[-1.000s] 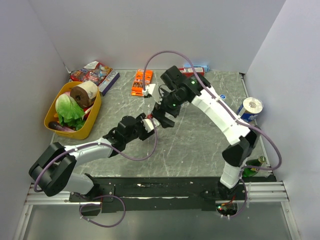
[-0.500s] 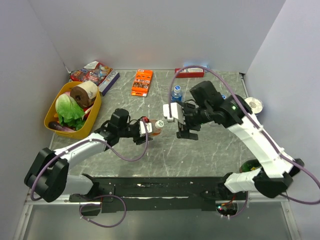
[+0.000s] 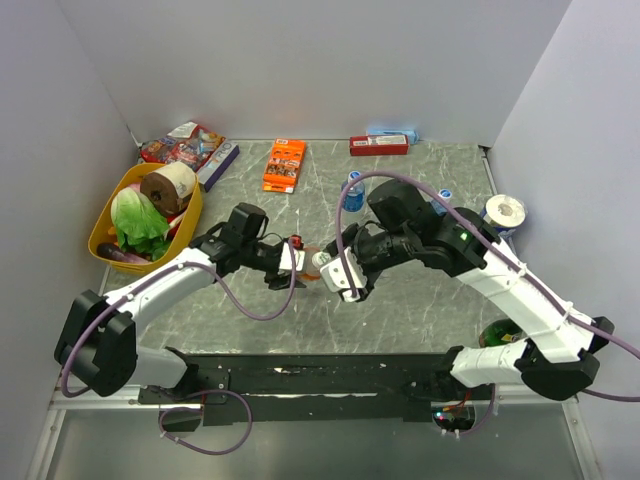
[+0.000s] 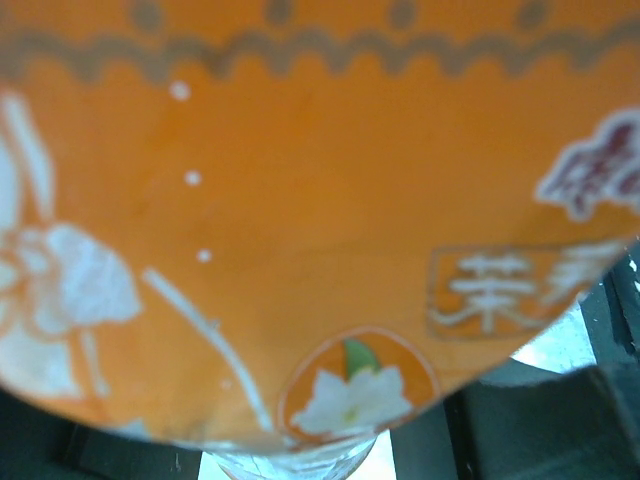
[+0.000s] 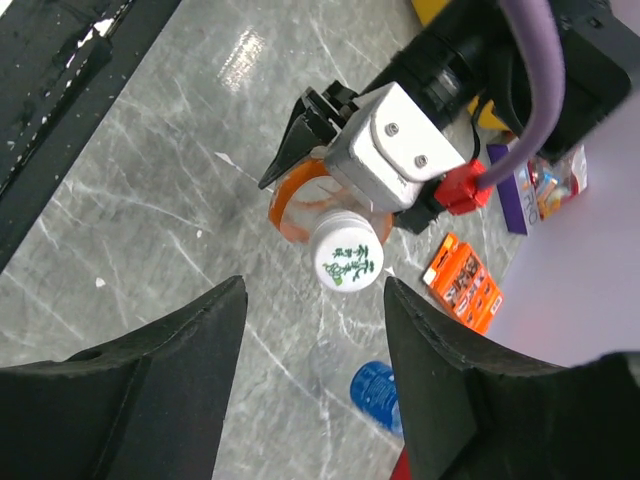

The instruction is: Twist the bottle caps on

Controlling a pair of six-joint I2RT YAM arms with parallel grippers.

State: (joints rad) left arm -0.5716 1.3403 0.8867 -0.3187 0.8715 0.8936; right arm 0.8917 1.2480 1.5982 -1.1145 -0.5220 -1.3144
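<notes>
My left gripper (image 3: 292, 262) is shut on the orange-liquid bottle (image 3: 308, 258), held tilted just above the table. Its orange label (image 4: 300, 200) fills the left wrist view, where the fingers are hidden. A whitish cap (image 5: 348, 250) with green print sits on the bottle's neck (image 3: 320, 260). My right gripper (image 5: 312, 292) is open and empty, its dark fingers (image 5: 170, 380) apart beside the cap (image 3: 345, 276). A short bottle with a blue cap (image 3: 354, 186) stands behind it and also shows in the right wrist view (image 5: 375, 392). Another blue cap (image 3: 445, 196) shows behind the right arm.
A yellow basket (image 3: 105, 225) with lettuce and a brown roll stands at the left. Snack packets (image 3: 185, 145), a flat orange box (image 3: 285, 165) and a red box (image 3: 380, 145) lie along the back. A blue can-like thing (image 3: 500, 212) and a green bottle (image 3: 505, 330) are at the right.
My right arm swung away from the back and rose toward the front; its open gripper now sits beside the capped bottle. My left gripper rose a little and turned well over with the bottle.
</notes>
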